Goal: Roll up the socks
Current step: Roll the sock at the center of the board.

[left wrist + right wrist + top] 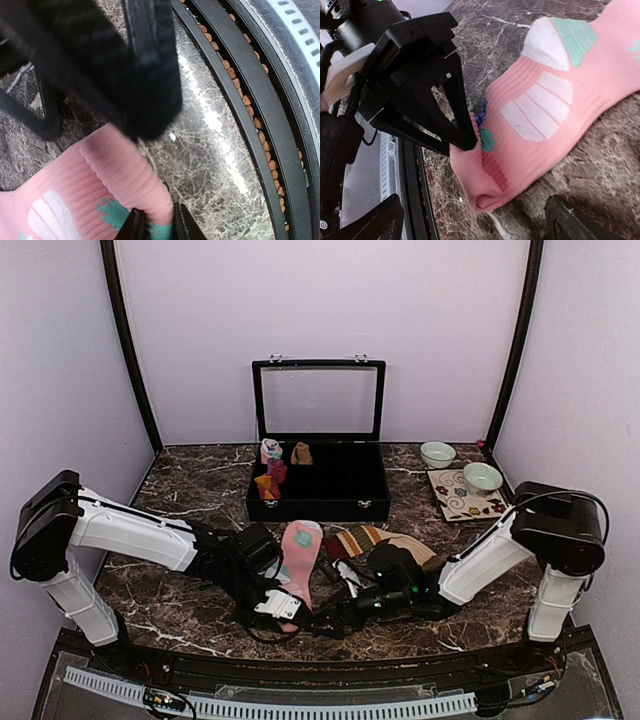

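A dark marble surface (180, 600) seen from above, with two robot arms reaching in from either side to meet near its front edge. A pink sock (300, 552) with mint and white pattern lies flat and lengthwise in the middle of the surface, one end pointing to the back and the other to the front rail. The front end is turned over on itself in a short, soft fold.

The left hand (470, 144) comes in from the left and pinches that fold. Its two dark fingers are drawn narrow, with pink fabric caught between the tips. In the left wrist view the sock edge sits between the two tips at the bottom of the frame.

The right hand (475, 220) comes in low from the right, facing the left hand. Its fingers are spread wide, one on each side of the folded end, and do not touch the sock. The fold lies in the gap between them, just beyond the tips.

A striped sock (358, 538) in red, brown and cream lies just right of the pink one, partly hidden by the right arm.

Behind them stands a black box (318, 502) with its lid raised and small rolled bundles in its left compartments. At the back right are two bowls (437, 453), one on a patterned mat (455, 504).
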Robot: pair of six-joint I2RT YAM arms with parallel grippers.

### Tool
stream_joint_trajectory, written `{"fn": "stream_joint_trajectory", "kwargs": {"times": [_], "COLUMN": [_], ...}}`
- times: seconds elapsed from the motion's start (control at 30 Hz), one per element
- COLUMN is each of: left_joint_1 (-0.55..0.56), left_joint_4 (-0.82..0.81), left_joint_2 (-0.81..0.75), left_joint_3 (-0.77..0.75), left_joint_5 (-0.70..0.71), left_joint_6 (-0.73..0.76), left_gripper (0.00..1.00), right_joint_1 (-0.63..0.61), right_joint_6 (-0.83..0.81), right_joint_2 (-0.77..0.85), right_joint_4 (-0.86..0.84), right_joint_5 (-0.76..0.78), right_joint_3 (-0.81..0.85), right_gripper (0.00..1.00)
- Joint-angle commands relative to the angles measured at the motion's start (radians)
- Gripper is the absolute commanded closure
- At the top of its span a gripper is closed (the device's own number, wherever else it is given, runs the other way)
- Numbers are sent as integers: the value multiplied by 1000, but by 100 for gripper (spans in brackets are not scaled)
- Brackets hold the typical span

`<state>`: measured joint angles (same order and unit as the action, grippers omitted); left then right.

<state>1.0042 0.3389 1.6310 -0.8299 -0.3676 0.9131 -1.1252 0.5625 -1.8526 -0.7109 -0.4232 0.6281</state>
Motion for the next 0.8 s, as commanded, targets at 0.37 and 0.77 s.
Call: {"fn": "stream_joint_trajectory", "kwargs": {"times": [0.37, 0.77], "left_joint_1": [-76, -124], "left_joint_4": [185, 236], "left_joint_2": [125, 185], "left_joint_3": [-45, -97], "left_joint_5": [-11, -57], "left_joint_6": [-78, -98], "left_gripper": [76, 82], "right_joint_1": [-141, -217], "right_joint_6": [-86, -464], "right_joint_2": [551, 649], "right_joint_4": [520, 117], "right_joint_5": [1060, 854], "right_joint_3": [-154, -338], "right_gripper": [1, 1]}}
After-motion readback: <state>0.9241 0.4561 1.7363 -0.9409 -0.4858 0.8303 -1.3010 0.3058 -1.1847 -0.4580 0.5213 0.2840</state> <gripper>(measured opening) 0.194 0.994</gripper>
